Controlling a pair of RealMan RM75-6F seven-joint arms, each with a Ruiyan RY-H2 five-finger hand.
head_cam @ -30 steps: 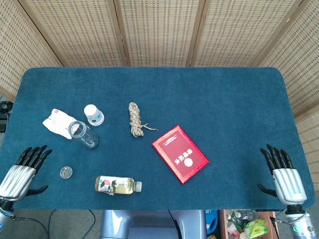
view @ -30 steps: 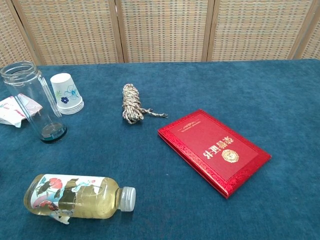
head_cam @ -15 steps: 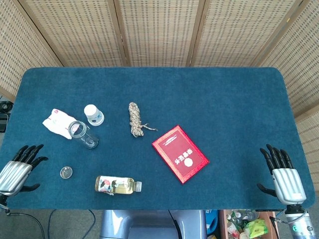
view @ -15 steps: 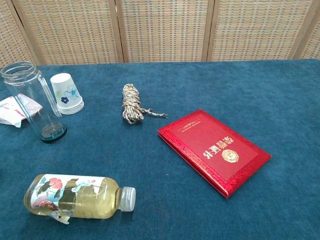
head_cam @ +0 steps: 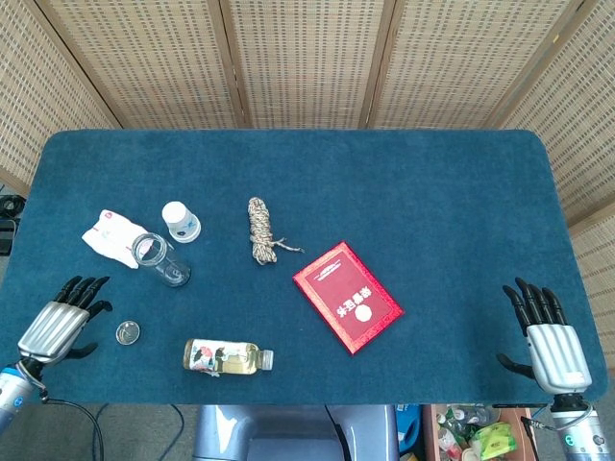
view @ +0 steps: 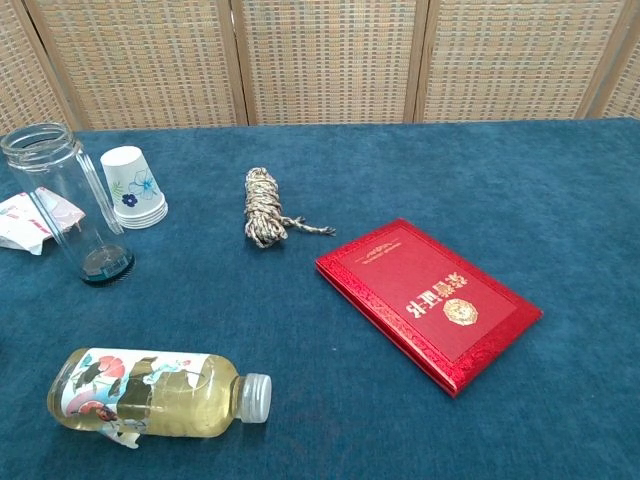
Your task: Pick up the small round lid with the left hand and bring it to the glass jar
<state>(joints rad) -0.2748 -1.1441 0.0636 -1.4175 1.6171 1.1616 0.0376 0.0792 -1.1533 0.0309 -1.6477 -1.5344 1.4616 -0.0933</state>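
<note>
The small round lid (head_cam: 127,332) lies flat on the blue table near its front left corner, seen only in the head view. An empty glass jar (head_cam: 159,259) (view: 66,205) stands upright behind it, without a lid. My left hand (head_cam: 63,321) hovers just left of the lid, fingers spread, holding nothing. My right hand (head_cam: 545,338) hovers at the front right edge, fingers apart and empty. Neither hand shows in the chest view.
A bottle of yellow liquid (head_cam: 227,357) (view: 152,393) lies on its side right of the lid. A paper cup (head_cam: 180,221) (view: 133,186) and a white wrapper (head_cam: 112,236) sit by the jar. A rope bundle (head_cam: 260,230) and a red book (head_cam: 347,296) lie mid-table.
My left hand came down and slightly right toward the lid. The right hand and all objects stayed put.
</note>
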